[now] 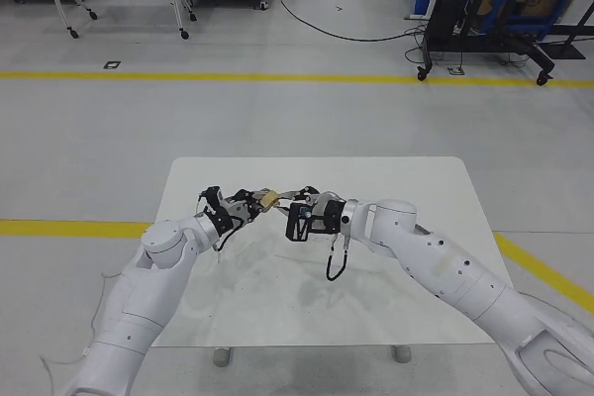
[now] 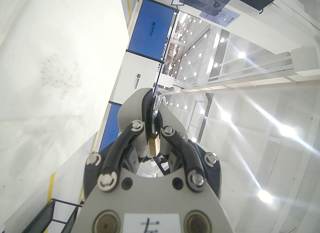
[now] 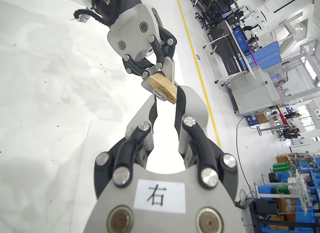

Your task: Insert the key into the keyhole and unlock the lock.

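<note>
Left end effector [image 3: 159,77] clamps padlock [image 3: 164,86]; cannot tell whether right end effector [image 3: 166,95] holds key [image 3: 160,94]

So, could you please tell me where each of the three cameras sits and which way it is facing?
Top view: above the arms, looking down on the white table; both arms show, meeting over it.
Left wrist view: on the left wrist, looking along the left pincer, shut on the padlock, towards the hall beyond.
Right wrist view: on the right wrist, looking along the right pincer, open, at the left pincer and padlock above the table.
Shared: the padlock appears in all three.
</note>
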`<state>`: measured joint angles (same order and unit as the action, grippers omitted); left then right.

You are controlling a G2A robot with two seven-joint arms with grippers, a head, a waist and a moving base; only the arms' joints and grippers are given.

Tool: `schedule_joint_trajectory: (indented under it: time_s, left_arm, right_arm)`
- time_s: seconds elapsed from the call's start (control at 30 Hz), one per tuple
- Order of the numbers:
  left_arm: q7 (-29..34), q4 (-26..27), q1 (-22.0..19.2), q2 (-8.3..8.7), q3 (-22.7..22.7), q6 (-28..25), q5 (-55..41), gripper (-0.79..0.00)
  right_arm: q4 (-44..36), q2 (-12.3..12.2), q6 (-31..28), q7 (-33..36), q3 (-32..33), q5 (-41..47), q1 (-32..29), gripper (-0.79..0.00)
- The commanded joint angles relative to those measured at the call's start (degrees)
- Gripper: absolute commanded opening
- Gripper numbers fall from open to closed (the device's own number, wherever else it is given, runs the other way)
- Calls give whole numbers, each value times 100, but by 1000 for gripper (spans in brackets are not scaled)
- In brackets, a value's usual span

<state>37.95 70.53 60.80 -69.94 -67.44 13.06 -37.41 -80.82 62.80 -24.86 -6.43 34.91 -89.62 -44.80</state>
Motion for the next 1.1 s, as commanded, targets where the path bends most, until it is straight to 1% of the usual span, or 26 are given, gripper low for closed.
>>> schedule_joint_trajectory:
  time_s: [0.0,0.17,0.3,0.37,0.4,0.43,0.67,0.8,0.93,1.07]
  left_arm:
    - [-6,4,-3,0,1,15,23,-785]
    - [-14,8,-6,-3,9,53,42,-785]
    - [-28,8,-12,-5,18,71,75,-785]
    - [-30,9,-13,-6,18,78,76,-785]
    - [-31,9,-13,-7,18,78,77,-785]
    - [-29,9,-12,-8,21,80,80,-785]
    - [-29,8,-16,-12,28,81,113,-785]
    - [-58,24,-10,-11,26,22,181,-785]
    - [-219,118,35,-6,23,-162,374,-785]
    - [-423,265,125,3,5,-339,593,-785]
  right_arm:
    - [-26,11,-10,40,21,-64,-21,-585]
    - [-68,55,-81,173,48,-162,-51,-570]
    - [-53,96,-102,188,71,-213,-63,-591]
    - [-40,117,-103,198,85,-234,-72,-653]
    - [-33,127,-116,205,88,-244,-75,-739]
    - [-21,138,-121,206,99,-235,-79,-785]
    - [176,222,-159,108,210,53,-117,-785]
    - [363,269,-276,-41,339,494,-141,-785]
    - [720,322,-587,-334,575,1490,-191,-785]
    - [1135,378,-1134,-475,751,2471,-173,-785]
